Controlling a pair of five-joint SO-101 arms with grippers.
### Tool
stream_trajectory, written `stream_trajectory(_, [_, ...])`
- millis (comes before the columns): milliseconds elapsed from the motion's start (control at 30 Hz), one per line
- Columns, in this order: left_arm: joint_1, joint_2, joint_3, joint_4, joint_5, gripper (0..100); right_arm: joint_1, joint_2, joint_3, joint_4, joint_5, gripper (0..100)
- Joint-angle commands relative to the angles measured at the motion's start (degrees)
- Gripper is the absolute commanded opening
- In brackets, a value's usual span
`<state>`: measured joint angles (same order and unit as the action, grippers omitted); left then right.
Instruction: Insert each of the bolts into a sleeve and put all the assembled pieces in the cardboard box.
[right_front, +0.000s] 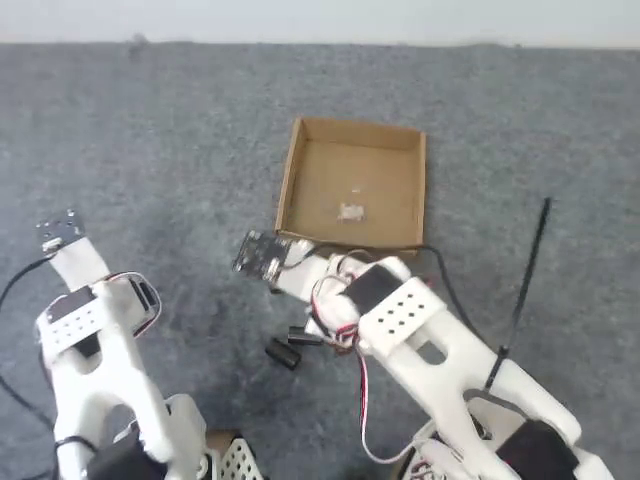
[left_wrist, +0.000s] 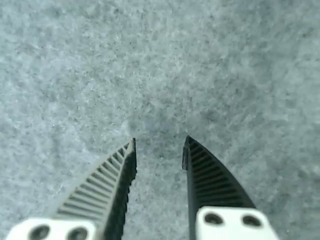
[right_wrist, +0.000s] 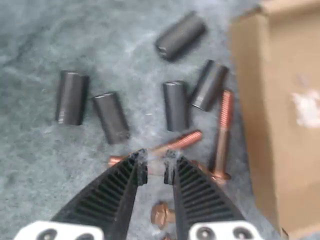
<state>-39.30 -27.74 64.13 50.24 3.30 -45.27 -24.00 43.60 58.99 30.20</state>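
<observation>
Several black sleeves (right_wrist: 111, 117) lie scattered on the grey carpet, and two of them (right_front: 283, 352) sit beside the right arm. Copper bolts lie among them: one (right_wrist: 180, 141) slanted just past my right fingertips, a longer one (right_wrist: 220, 132) beside the cardboard box (right_wrist: 280, 115), and a bolt head (right_wrist: 161, 215) under the fingers. My right gripper (right_wrist: 155, 162) hangs low over the slanted bolt, jaws a narrow gap apart. It is close to the box's (right_front: 330, 170) near left corner. My left gripper (left_wrist: 159, 145) is open over bare carpet at the far left.
The box holds only a small pale scrap (right_front: 351, 211). A thin black rod (right_front: 525, 290) sticks up from the right arm. Red and white wires (right_front: 335, 305) loop off the right wrist. Open carpet lies between the two arms.
</observation>
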Motion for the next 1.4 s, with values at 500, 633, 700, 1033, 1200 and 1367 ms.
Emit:
stream_trajectory(500, [-0.1, -0.3, -2.7, -1.1, 0.6, 15, 0.6, 18.9, -5.0, -12.9, 5.5, 11.6])
stream_trajectory(633, [0.0, -0.3, -2.7, -1.1, 0.6, 15, 2.8, 23.8, -10.4, -12.7, 5.6, 11.6])
stream_trajectory(700, [0.0, -0.3, -2.7, -1.1, 0.6, 15, 3.5, 25.3, -11.5, -12.9, 6.2, 11.5])
stream_trajectory(1033, [0.1, -0.3, -2.7, -1.1, 0.5, 15, 2.7, 19.8, -14.4, -5.6, 1.8, 11.5])
stream_trajectory(1200, [0.1, -0.3, -2.7, -1.1, 0.5, 15, 2.7, 19.2, -22.5, 4.8, -2.7, 11.5])
stream_trajectory(1367, [0.2, -0.3, -2.7, -1.1, 0.5, 15, 2.9, 21.0, -28.0, 9.1, -2.9, 12.1])
